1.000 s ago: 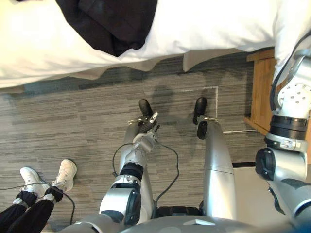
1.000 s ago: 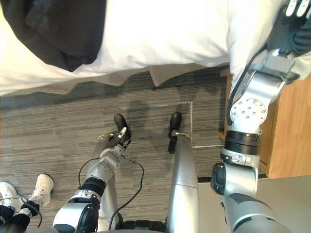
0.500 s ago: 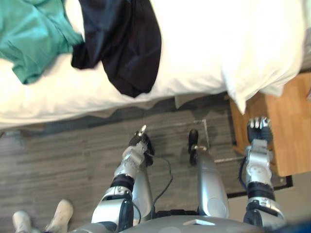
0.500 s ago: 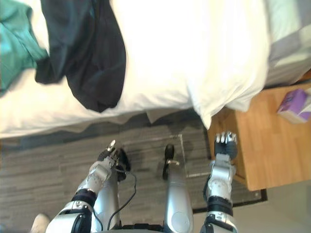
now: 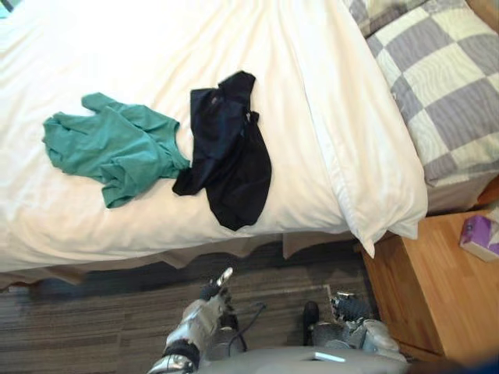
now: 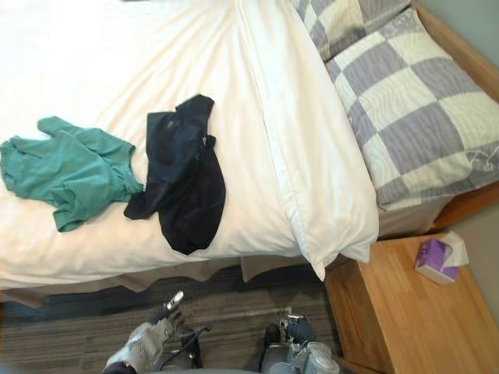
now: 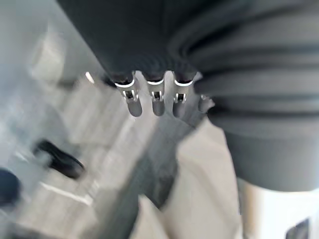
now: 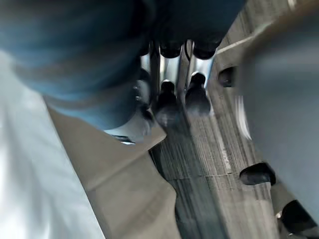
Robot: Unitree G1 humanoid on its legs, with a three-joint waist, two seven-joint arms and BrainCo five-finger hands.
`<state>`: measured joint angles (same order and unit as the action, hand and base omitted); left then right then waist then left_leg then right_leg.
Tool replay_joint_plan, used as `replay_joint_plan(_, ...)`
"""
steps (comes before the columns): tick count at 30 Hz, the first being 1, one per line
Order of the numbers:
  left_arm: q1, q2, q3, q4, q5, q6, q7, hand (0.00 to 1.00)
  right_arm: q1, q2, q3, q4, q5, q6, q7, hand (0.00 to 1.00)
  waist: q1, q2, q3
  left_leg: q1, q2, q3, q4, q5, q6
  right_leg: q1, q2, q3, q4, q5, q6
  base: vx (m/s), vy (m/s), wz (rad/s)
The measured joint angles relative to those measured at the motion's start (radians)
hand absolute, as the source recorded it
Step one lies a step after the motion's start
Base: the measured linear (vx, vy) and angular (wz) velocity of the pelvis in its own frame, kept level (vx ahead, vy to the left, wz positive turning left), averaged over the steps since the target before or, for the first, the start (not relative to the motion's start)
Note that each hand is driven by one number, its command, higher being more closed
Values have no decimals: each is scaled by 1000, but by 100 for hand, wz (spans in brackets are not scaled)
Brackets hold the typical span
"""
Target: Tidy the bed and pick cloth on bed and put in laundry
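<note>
Left robot hand (image 5: 209, 299): fingers loose, empty.
Right robot hand (image 6: 298, 330): fingers loose, empty.
Bed (image 5: 273, 62): black cloth (image 5: 230, 160) touching green cloth (image 5: 117, 148).

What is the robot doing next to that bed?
The robot is standing beside the bed. Its job is to tidy it and put the clothes in the laundry. A green cloth and a black cloth lie crumpled on the white cover, side by side with their edges meeting. Neither has been picked up yet. The left hand and the right hand hang low over the floor, relaxed and holding nothing.
</note>
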<state>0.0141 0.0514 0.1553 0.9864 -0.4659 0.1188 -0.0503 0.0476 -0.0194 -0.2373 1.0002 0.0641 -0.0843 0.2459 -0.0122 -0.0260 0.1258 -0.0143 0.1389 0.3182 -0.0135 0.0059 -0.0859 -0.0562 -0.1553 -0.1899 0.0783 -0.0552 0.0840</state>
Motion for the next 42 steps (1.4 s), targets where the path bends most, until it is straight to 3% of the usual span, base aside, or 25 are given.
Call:
replay_joint_plan(5, 60, 17, 4, 24, 50, -46, -4, 0, 4, -21, 20, 47, 28, 56, 19, 0, 5, 5, -25, 48, -20, -7, -44, 15, 3, 44, -6, -16, -24, 2, 6, 15, 23, 7)
replay_joint_plan(8, 63, 18, 31, 26, 67, -52, 26, 0, -4, -27, 33, 54, 32, 55, 17, 0, 6, 6, 10, -31, -5, -23, 169, -94, 18, 30, -26, -16, 67, -43, 14, -25, 35, 11)
replay_joint_plan(10, 56, 7, 53, 19, 87, -75, 74, 0, -10, -55, 25, 27, 92, 56, -1, 0, -1, 24, 42, -147, 42, -28, 404, -205, 28, -54, -51, -18, 245, -129, 21, -138, 46, 21)
replay_joint_plan(13, 50, 2, 121, 10, 82, -123, 113, 0, -13, -65, 14, -8, 151, 57, -26, 0, 6, -1, 67, -217, 37, -1, 495, -261, 42, -177, -105, 19, 433, -204, 20, -119, 74, -1)
replay_joint_plan(14, 48, 2, 174, 7, 72, -134, 124, 0, -23, -59, 7, -17, 155, 58, -29, 0, 9, -34, 80, -221, 68, 76, 544, -304, 21, -220, -131, 52, 462, -209, 14, -71, 56, -21)
replay_joint_plan(15, 47, -1, 200, 0, 56, -137, 128, 0, -27, -56, -1, -24, 156, 59, -30, 0, 5, -39, 86, -240, 114, 135, 630, -329, 56, -239, -146, 64, 483, -211, 11, -84, 130, -30)
replay_joint_plan(16, 47, 10, 213, -21, 46, -152, 136, 0, -36, -66, -17, -33, 155, 60, -34, 0, 0, -57, 96, -248, 194, 131, 740, -331, 80, -296, -186, 104, 531, -213, 8, -79, 154, -17)
replay_joint_plan(17, 48, 14, 214, -21, 50, -158, 146, 0, -39, -79, -20, -34, 156, 58, -36, 0, -9, -58, 97, -244, 246, 105, 737, -318, 69, -320, -210, 128, 544, -210, 13, -83, 192, -11)
replay_joint_plan(18, 54, 15, 223, -17, 54, -169, 160, 0, -42, -86, -26, -38, 156, 58, -40, 0, -16, -58, 97, -239, 279, 80, 723, -298, 57, -334, -230, 140, 552, -209, 24, -71, 274, 21)
replay_joint_plan(20, 98, 27, 235, -21, 47, -236, 161, 0, -38, -123, -45, -42, 157, 68, -79, 0, -32, -68, 99, -210, 379, -15, 594, -153, 26, -379, -347, 204, 583, -211, 106, -113, 484, 46)
replay_joint_plan(21, 103, 29, 233, -23, 43, -251, 157, 0, -37, -134, -63, -41, 155, 78, -93, 0, -29, -68, 98, -209, 390, -41, 571, -115, 19, -387, -377, 218, 583, -202, 131, -156, 651, 51)
replay_joint_plan(22, 114, 31, 228, -22, 28, -277, 139, 0, -33, -153, -92, -37, 142, 98, -115, 0, -27, -63, 96, -204, 410, -85, 547, -62, -13, -389, -432, 236, 560, -177, 157, -151, 701, 38)
replay_joint_plan(24, 124, 16, 208, -15, 4, -288, 112, 0, -7, -159, -161, -40, 107, 102, -129, 0, -25, -35, 80, -176, 401, -109, 540, -63, -100, -319, -496, 220, 388, -40, 157, -181, 958, 16)
replay_joint_plan(25, 129, -12, 195, -5, -16, -285, 98, 0, 10, -158, -204, -42, 67, 83, -133, 0, -24, 1, 61, -162, 374, -88, 545, -103, -180, -289, -503, 239, 258, 172, 110, -181, 905, -13)
replay_joint_plan(26, 126, -24, 175, 25, -36, -282, 100, 0, 21, -149, -239, -39, 44, 63, -139, 0, -20, 37, 37, -154, 372, -44, 534, -253, -188, -281, -494, 252, 157, 371, 40, -292, 1147, -29)
replay_joint_plan(27, 106, 14, 176, 53, -32, -287, 97, 0, 8, -94, -261, -10, 45, 57, -149, 0, -1, 4, 58, -167, 341, -8, 623, -293, -168, -288, -515, 266, 134, 470, -13, -235, 997, -17)
replay_joint_plan(29, 91, 72, 143, 41, 44, -251, 75, 0, 30, -43, -233, 23, 45, 52, -142, 0, 0, -12, 50, -175, 333, 6, 650, -312, -164, -264, -429, 136, 345, 225, 49, -110, 821, -2)
replay_joint_plan(31, 75, 80, 55, 17, 210, -183, 56, 0, 24, -35, -152, 79, 31, 44, -98, 0, -4, -18, 42, -115, 290, 64, 538, -285, -123, -233, -268, -32, 511, -22, 104, 23, 665, -23)
replay_joint_plan(32, 55, 79, 30, 18, 244, -163, 53, 0, 20, -40, -129, 82, 31, 38, -83, 0, -8, -19, 41, -96, 266, 83, 487, -262, -105, -233, -213, -46, 528, -70, 110, 37, 566, -27)
replay_joint_plan(33, 33, 70, -14, 17, 287, -123, 47, 0, 9, -46, -80, 75, 30, 31, -57, 0, -33, -10, 34, -70, 218, 111, 363, -197, -70, -229, -77, -70, 511, -141, 71, 42, 459, -3)
replay_joint_plan(34, 8, 60, -56, 18, 313, -75, 33, 0, 6, -53, -38, 56, 29, 19, -41, 0, -57, 5, 28, -54, 171, 116, 243, -123, -42, -213, 43, -72, 407, -169, 22, 39, 400, 10)
replay_joint_plan(35, -12, 54, -78, 16, 322, -53, 24, 0, 7, -56, -20, 52, 25, 10, -30, 0, -66, 8, 28, -46, 141, 116, 193, -92, -31, -199, 86, -70, 336, -177, -7, 33, 378, 19)
replay_joint_plan(36, -52, 37, -112, 19, 330, -13, 11, 0, 4, -62, 8, 48, 9, -11, -11, 0, -77, 12, 28, -31, 90, 111, 129, -66, -19, -155, 109, -49, 224, -134, -129, -9, 343, 7)
replay_joint_plan(37, -71, 11, -137, 17, 340, 18, 10, 0, -3, -74, 20, 49, 9, -31, -5, 0, -79, 38, 29, -15, 64, 112, 90, -44, -7, -139, 107, -32, 182, -95, -106, -20, 326, 0)
replay_joint_plan(42, -61, -8, -131, 19, 302, 46, 89, 0, -3, -44, 114, 35, 12, -92, -23, 0, -68, 17, 14, 33, 26, 122, 95, -17, 9, -63, 83, 2, 97, -42, -92, -37, 116, -16)
